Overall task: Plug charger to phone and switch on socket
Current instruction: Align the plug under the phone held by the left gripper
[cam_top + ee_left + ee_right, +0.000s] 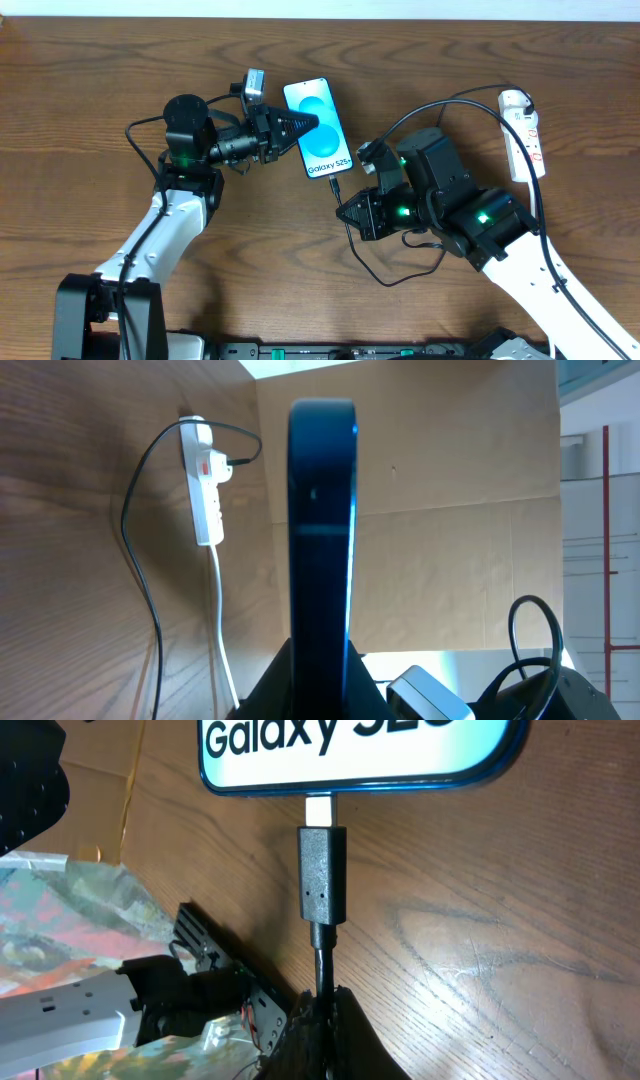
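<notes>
And there's the slim rectangular smartphone (318, 128), pale screen up, with a bright blue round pattern and black "Galaxy S25+" lettering. It is held up above the brown wooden table (90, 60), up near the far middle.

The left gripper (303, 125) reaches in at the long side facing its own arm, black fingers closed on that edge and pinching the phone. From the left wrist the phone shows edge-on, a dark blue slab rising straight out from between the fingers.

Now the charger (322, 875): a thin black cable ending in a small black rectangular plug with a silver metal tip. That tip meets the middle of the phone's lower short edge. A band of bare metal shows between the black housing and the phone, and how deep it sits I cannot tell.

The right gripper (322, 1010) is clamped tight on the cable just behind the plug, fingers in line with it and the phone.

Far over by the right arm, well apart from both grippers, lies the socket (522, 135), a narrow white power strip with red markings. A black lead is plugged in near its far end, and a white cord (218, 620) trails from it.
</notes>
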